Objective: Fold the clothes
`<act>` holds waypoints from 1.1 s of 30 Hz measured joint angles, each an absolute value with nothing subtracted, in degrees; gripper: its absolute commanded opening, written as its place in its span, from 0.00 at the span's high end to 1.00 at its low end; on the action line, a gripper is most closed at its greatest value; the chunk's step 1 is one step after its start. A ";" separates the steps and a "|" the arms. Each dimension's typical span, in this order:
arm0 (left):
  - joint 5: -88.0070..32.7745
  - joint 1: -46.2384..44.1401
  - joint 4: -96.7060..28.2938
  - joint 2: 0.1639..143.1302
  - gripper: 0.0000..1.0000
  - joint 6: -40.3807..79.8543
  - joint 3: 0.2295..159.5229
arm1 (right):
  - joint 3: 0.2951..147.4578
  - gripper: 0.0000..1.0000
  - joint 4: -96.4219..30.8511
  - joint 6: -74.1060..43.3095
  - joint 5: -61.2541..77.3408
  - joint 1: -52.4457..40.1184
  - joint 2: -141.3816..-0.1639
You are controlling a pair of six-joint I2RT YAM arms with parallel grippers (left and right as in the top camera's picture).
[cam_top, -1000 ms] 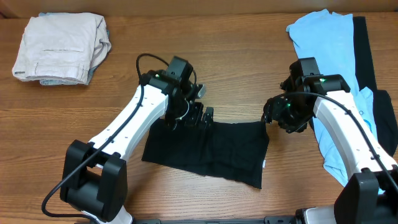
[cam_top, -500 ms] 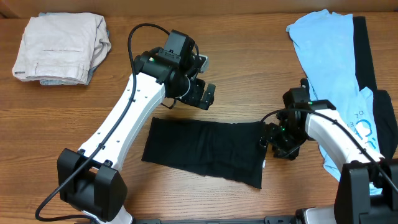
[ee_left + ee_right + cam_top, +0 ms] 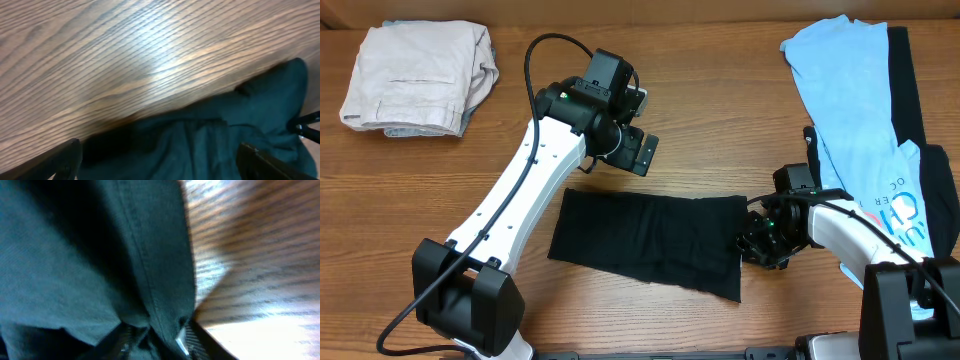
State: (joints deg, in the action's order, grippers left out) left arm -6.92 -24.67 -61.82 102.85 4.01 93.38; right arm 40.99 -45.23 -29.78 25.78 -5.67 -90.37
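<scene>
The black T-shirt (image 3: 650, 243) lies on the table folded into a wide strip. My left gripper (image 3: 638, 152) is open and empty, raised above the table just behind the shirt's far edge. In the left wrist view the dark cloth (image 3: 210, 140) lies below the spread fingers (image 3: 160, 162). My right gripper (image 3: 760, 245) is at the shirt's right edge. In the right wrist view its fingers (image 3: 155, 340) are closing on the hem of the cloth (image 3: 100, 255), next to a small white tag (image 3: 181, 345). A light blue T-shirt lies at the right.
Folded beige trousers (image 3: 420, 75) sit at the back left corner. A printed light blue shirt (image 3: 905, 200) and a dark garment strip (image 3: 908, 80) lie along the right edge beside my right arm. Bare wooden table (image 3: 720, 100) lies between the arms.
My left gripper rose away from the black shirt's far edge toward the back. My right gripper moved toward the front and is closing on the shirt's right edge.
</scene>
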 measured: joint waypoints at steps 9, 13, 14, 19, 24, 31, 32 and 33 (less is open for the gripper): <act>-2.52 -24.62 -62.46 102.85 0.00 3.99 93.38 | 40.69 0.96 -43.46 -30.00 25.52 -6.28 -90.54; -0.56 -23.53 -63.16 102.87 0.00 3.99 93.38 | 42.78 0.96 -48.25 -28.16 25.02 -2.50 -90.65; -0.32 -22.92 -63.29 102.87 0.00 4.01 93.41 | 44.05 0.96 -49.98 -27.14 24.84 -0.75 -90.67; 1.41 -16.29 -65.25 102.87 0.00 3.88 93.43 | 53.10 0.96 -58.24 -20.05 23.83 8.01 -90.78; 5.06 -8.36 -67.11 102.87 0.00 3.84 93.47 | 64.34 0.96 -67.77 -12.14 23.20 13.63 -90.83; 6.96 -0.75 -67.35 102.87 0.00 3.84 93.47 | 80.51 0.96 -75.72 -7.64 22.22 8.36 -90.87; 7.03 -0.32 -67.31 102.87 0.00 3.81 93.47 | 81.80 0.96 -76.01 -7.73 22.00 6.42 -90.87; 7.14 0.05 -67.31 102.87 0.00 3.84 93.47 | 83.18 0.96 -76.01 -8.23 21.61 3.53 -90.87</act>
State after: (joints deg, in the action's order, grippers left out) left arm 7.14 0.05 -67.31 102.87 3.84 93.47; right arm 83.18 -76.01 -8.23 21.61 3.53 -90.87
